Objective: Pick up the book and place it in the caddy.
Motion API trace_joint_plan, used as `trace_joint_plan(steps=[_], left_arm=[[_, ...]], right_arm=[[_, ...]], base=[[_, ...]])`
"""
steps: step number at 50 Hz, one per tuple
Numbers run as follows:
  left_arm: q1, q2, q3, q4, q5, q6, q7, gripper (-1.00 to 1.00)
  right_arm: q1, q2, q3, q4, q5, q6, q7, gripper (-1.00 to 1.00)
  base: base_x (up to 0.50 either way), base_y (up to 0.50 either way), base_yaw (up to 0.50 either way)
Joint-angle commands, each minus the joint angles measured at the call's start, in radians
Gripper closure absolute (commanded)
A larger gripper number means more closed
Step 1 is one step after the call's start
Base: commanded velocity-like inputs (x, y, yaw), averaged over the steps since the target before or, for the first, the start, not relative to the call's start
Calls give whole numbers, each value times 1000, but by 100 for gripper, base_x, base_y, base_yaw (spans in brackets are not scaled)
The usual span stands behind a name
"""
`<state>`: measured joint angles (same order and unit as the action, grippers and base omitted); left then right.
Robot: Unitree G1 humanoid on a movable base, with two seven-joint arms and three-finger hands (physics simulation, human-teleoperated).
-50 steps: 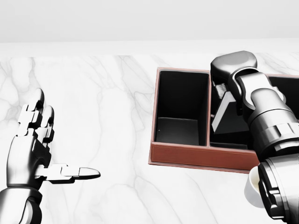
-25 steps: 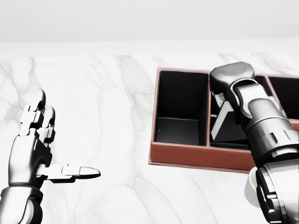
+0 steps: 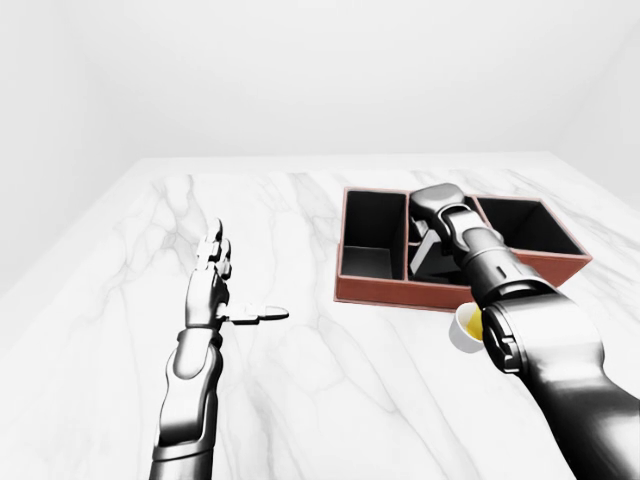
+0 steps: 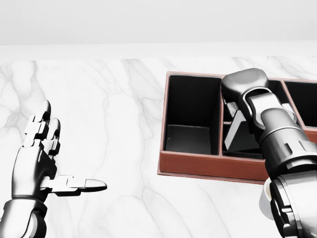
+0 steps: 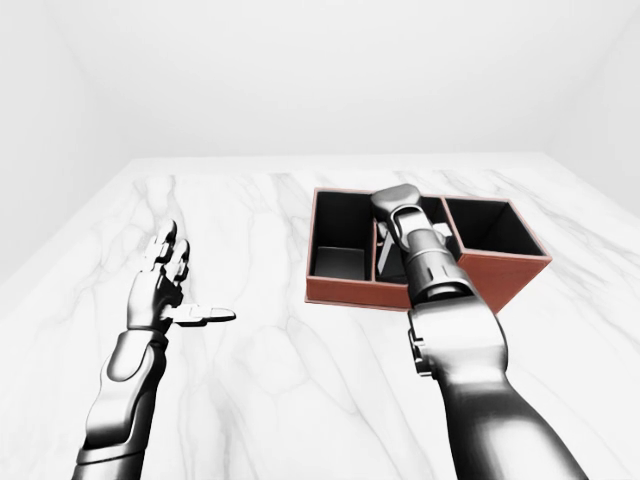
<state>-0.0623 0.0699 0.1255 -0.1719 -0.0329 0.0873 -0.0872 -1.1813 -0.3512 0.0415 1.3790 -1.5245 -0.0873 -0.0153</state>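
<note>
White marble table, glossy and grey-veined, filling most of every view under a plain pale wall. Right of centre in the head view, a rectangular caddy: reddish-brown walls with a leathery grain, matte black lining, thin partitions cutting it into compartments. Left compartment holding nothing, with its dark floor showing. In the middle compartment, the book: a flat slab with a pale grey face, leaning tilted against the partition and resting inside the caddy.

Reaching over the caddy from the lower right, a thick segmented arm of brushed metal and black joints, ending in the right hand, a rounded, glossy grey knuckle block above the book's upper edge. Fingers beneath that block, clamped on the book.

At the left of the head view, the left hand, upright above the marble, well apart from the caddy: blocky silver-and-black fingers extended upward and slightly fanned, thumb jutting sideways toward the right, holding nothing.

Near the right forearm in the left-eye view, a small round white cup with a yellow inside, standing on the marble just beside the caddy's near wall.
</note>
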Motion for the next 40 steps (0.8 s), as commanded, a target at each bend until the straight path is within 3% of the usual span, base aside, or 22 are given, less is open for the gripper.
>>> trace_joint_plan(steps=[1,11,12,13,14,15,16,40], left_arm=[[-1,2,2,15,-3,0,0,-100],[6,1,3,11,-5,0,0,-100],[7,0,2,12,-4,0,0,-100],[7,0,2,12,-5,0,0,-100],[6,1,2,14,-4,0,-1,-100],[6,1,2,14,-4,0,0,-100],[5,1,3,14,-5,0,0,-100],[-2,4,4,12,-4,0,1,-100]], right_arm=[[-27,1,22,-9,-46,0,-46,100],[-27,-10,38,-5,-101,25,-110,100],[-25,-13,37,-5,-108,17,-121,85],[-25,-15,34,-5,-111,16,-122,57],[-23,-15,35,-5,-119,15,-120,5],[-22,-14,32,-5,-120,13,-118,-13],[-22,-12,32,-5,-126,14,-119,-100],[17,5,17,-10,-145,0,-142,-100]], base=[[0,0,0],[0,0,0],[0,0,0],[0,0,0],[0,0,0],[0,0,0],[0,0,0],[0,0,0]])
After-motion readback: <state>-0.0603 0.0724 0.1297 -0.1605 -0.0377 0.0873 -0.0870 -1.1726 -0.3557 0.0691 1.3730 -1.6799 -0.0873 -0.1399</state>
